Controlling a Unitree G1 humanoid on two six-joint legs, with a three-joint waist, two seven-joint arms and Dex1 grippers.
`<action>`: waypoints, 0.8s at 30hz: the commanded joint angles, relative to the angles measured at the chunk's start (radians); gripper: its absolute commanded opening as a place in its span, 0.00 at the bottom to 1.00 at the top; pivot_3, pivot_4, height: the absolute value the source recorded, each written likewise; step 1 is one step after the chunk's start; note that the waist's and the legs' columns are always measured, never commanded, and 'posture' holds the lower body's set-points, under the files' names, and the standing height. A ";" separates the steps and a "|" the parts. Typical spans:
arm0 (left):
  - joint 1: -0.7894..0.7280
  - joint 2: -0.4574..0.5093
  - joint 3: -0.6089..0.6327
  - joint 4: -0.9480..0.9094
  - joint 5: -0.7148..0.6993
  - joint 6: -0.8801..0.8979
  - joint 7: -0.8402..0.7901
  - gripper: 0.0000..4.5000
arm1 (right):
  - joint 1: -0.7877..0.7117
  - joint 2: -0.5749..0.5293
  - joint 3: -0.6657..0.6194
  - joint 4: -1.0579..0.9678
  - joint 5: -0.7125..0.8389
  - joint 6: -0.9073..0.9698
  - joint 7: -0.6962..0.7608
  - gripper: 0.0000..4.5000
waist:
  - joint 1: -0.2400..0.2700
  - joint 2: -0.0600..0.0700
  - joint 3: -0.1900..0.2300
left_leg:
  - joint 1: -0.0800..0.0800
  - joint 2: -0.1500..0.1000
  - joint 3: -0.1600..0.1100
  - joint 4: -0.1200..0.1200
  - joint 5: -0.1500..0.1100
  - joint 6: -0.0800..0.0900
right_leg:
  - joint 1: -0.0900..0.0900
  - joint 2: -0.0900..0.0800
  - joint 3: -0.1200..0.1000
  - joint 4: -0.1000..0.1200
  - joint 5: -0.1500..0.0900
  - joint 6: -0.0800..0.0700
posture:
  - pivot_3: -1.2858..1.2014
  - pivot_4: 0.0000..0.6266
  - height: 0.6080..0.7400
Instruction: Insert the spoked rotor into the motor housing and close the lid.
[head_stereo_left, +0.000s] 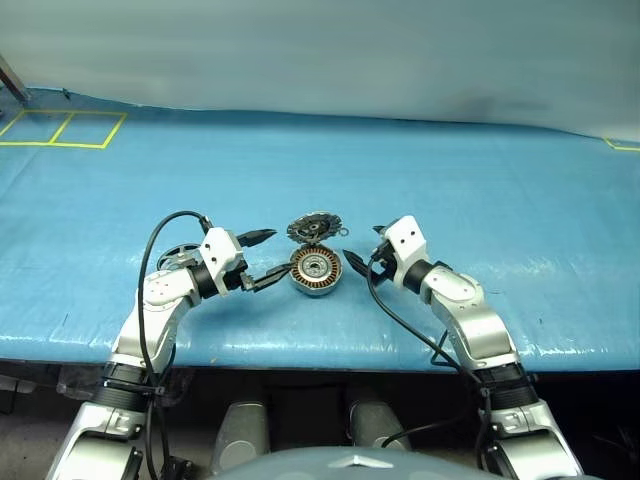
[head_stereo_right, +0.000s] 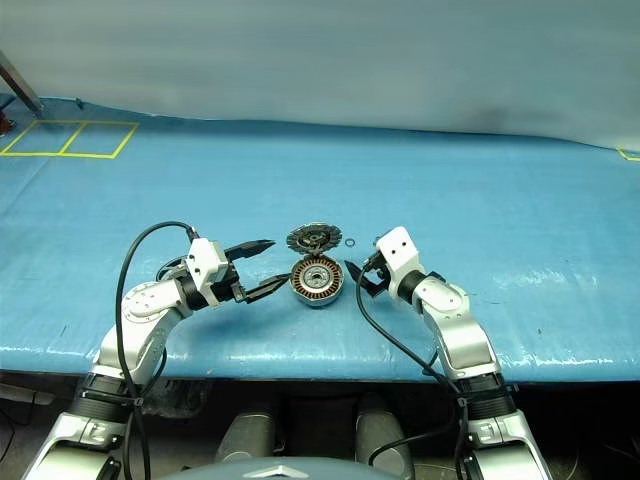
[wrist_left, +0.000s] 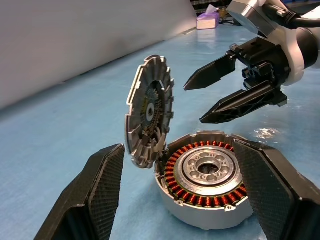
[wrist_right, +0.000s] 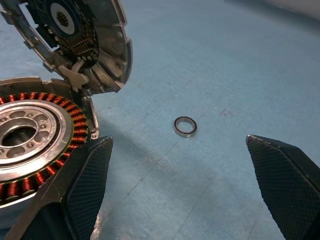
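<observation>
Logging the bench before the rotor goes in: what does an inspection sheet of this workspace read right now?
Surface: blue sheet over the table, wrinkled.
Job's things: motor housing at centre, copper windings exposed, no rotor in it; lid standing open at its far rim; spoked rotor apparently lying behind the left arm, mostly hidden.
Clutter: small thin ring lying apart, right of the lid.
Grippers: left gripper open, left of the housing, empty; right gripper open, right of it, empty.
Cables: black cable looped over the left arm; another under the right arm.
Surroundings: yellow tape squares far left; pale wall behind.
</observation>
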 joint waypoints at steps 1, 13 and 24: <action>0.021 -0.017 0.035 -0.055 0.003 -0.013 0.044 0.83 | -0.071 0.008 -0.008 0.059 -0.007 0.005 -0.014 1.00 | -0.002 0.000 0.000 | 0.000 0.000 0.001 0.000 0.000 0.000 | 0.000 0.000 0.000 0.000 0.000 0.000 | 0.52 0.24 1.00; 0.088 -0.038 0.047 -0.105 0.012 -0.013 0.100 0.83 | -0.261 0.082 -0.006 0.369 -0.013 -0.070 -0.006 1.00 | -0.006 0.000 0.000 | 0.000 0.000 0.001 -0.004 0.000 0.000 | -0.002 0.000 0.000 -0.001 0.000 -0.001 | 0.52 0.24 1.00; 0.143 -0.043 0.054 -0.144 0.025 -0.014 0.133 0.83 | -0.314 0.114 -0.007 0.475 -0.020 -0.124 0.002 1.00 | -0.014 0.000 0.000 | 0.000 0.000 0.002 -0.006 0.000 0.000 | -0.003 0.000 0.000 -0.001 -0.001 -0.002 | 0.52 0.24 1.00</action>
